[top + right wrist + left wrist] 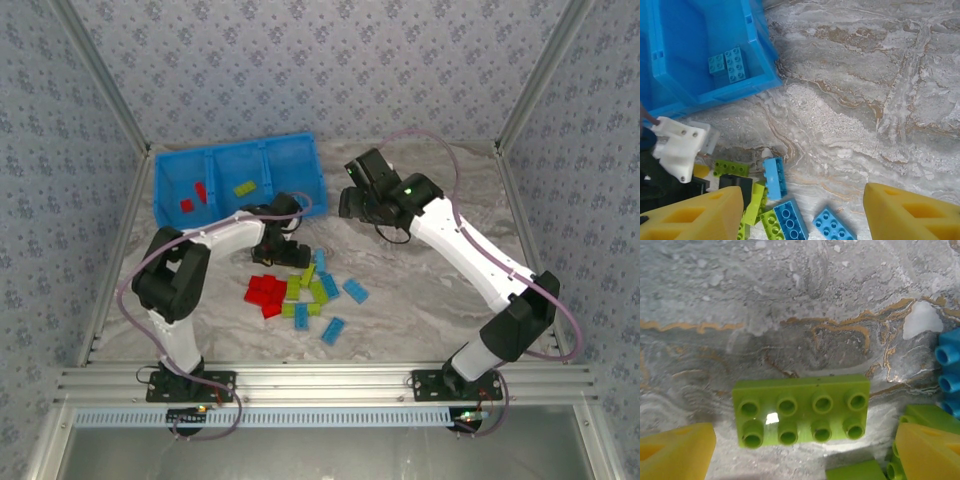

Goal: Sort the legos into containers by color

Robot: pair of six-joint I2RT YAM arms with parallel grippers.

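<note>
Top external view: two arms over a marbled table (400, 305), with loose bricks (300, 290) heaped before a blue plastic tray (290, 170).
The left gripper (280, 250) covers the heap's far edge, its yellow fingertips (675, 452) wide apart around a glossy eight-stud lime brick (802, 410) without touching it. The right gripper (805, 215), also spread and empty, hangs near the tray. Red bricks (190, 198) lie in the left compartment and a lime one (244, 187) in the middle. Two blue ones (727, 65) blend into a corner.

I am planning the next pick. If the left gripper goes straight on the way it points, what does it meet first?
Probably the lime green brick lying studs up on the table, framed between the open fingers of the left gripper; its depth is unclear.
</note>
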